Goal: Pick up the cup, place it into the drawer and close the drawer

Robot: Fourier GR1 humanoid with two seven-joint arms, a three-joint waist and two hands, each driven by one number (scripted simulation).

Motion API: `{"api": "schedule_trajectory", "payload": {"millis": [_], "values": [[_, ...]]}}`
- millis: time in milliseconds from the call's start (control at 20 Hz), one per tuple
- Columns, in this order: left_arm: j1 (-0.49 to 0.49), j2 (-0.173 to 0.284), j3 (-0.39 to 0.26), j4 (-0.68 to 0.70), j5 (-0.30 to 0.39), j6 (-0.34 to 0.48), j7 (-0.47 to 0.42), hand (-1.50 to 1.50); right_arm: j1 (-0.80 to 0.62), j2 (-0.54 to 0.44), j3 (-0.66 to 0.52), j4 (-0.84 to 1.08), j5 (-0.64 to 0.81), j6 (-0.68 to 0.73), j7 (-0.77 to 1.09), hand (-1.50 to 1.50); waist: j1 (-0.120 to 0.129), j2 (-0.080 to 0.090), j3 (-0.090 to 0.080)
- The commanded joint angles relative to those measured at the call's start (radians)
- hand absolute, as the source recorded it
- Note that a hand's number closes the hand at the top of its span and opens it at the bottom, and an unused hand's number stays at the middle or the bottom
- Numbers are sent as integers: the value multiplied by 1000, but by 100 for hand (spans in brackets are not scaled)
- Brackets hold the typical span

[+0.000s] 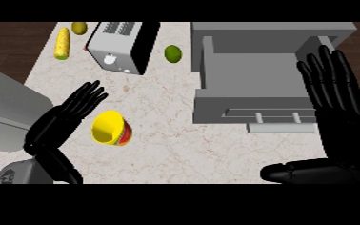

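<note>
Yellow cup (109, 127) with red-green band, grey drawer (253, 83), silver-black toaster (123, 45), green lime (173, 53), beige marbled counter (169, 138).

You are looking down on a pale marble counter (175, 138) holding a yellow cup (110, 128), toaster (123, 45), lime (173, 53), corn cob (63, 43), lemon (79, 27) and open grey drawer (253, 83).

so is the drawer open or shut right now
Open. The grey drawer is pulled out, its bare inside visible from above with the handle at its front. The yellow cup is on the counter, not inside.
</note>
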Motion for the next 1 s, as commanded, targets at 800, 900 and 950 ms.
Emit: {"api": "schedule_trajectory", "payload": {"millis": [800,900,950], "values": [[-181,39,-35,592,-336,55,-495,-150,-65,4,-6,41,1,-6,14,-150,-5,2,-1],[-127,72,-49,583,-348,34,-554,-150,-6,-2,6,-26,-9,10,34,-150,-4,1,0],[-198,18,-49,618,-344,107,-513,-150,0,-29,-61,83,-58,68,-74,-150,-5,2,0]]}}
